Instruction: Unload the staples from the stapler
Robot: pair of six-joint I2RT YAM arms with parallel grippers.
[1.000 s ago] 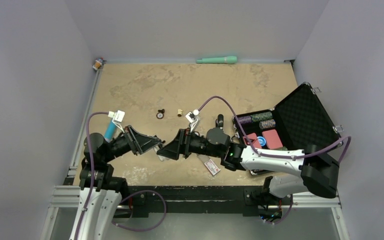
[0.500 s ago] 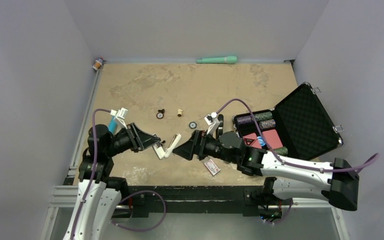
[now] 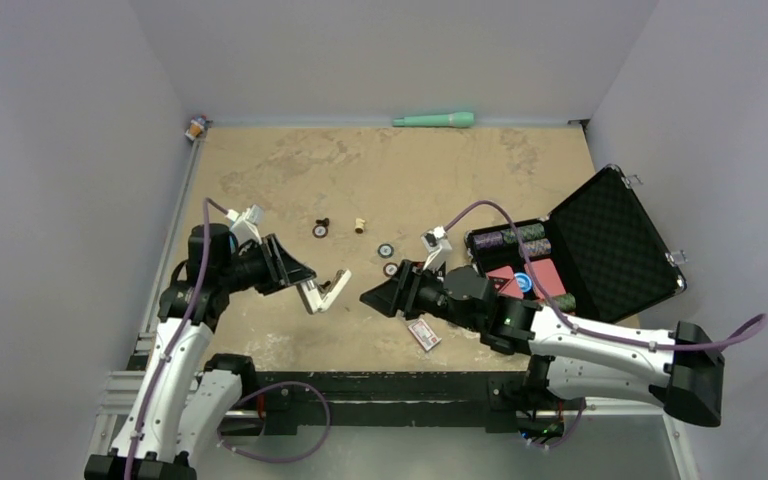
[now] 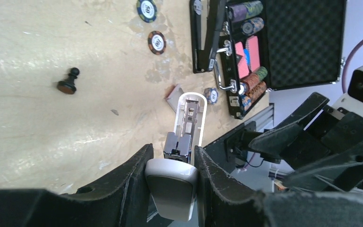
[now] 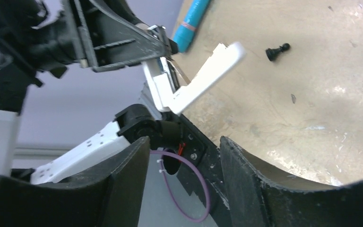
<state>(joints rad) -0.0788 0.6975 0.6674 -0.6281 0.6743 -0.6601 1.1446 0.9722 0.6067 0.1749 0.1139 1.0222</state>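
Observation:
My left gripper [image 3: 303,282] is shut on the butt end of a white stapler [image 3: 326,294], held above the table and hinged open into a V. In the left wrist view my left gripper [image 4: 172,150] pinches its rounded end, and the stapler's silvery channel [image 4: 189,116] points away; I cannot tell whether staples lie in it. My right gripper [image 3: 370,298] faces it from the right with a gap between, open and empty. From the right wrist, the open stapler [image 5: 203,75] hangs ahead of my right gripper [image 5: 184,142]. A slim black stapler [image 4: 210,38] lies beside the case.
An open black case [image 3: 610,225] with poker chips and cards stands at the right. Three loose chips [image 3: 386,250] and a black pawn [image 3: 322,227] lie mid-table. A small card pack [image 3: 424,334] lies near the front edge. A green tube [image 3: 433,120] rests by the far wall.
The two grippers met at the white stapler a second ago. My right gripper has since drawn back to the right and narrowed its jaws, while my left arm lowered the opened stapler back and left.

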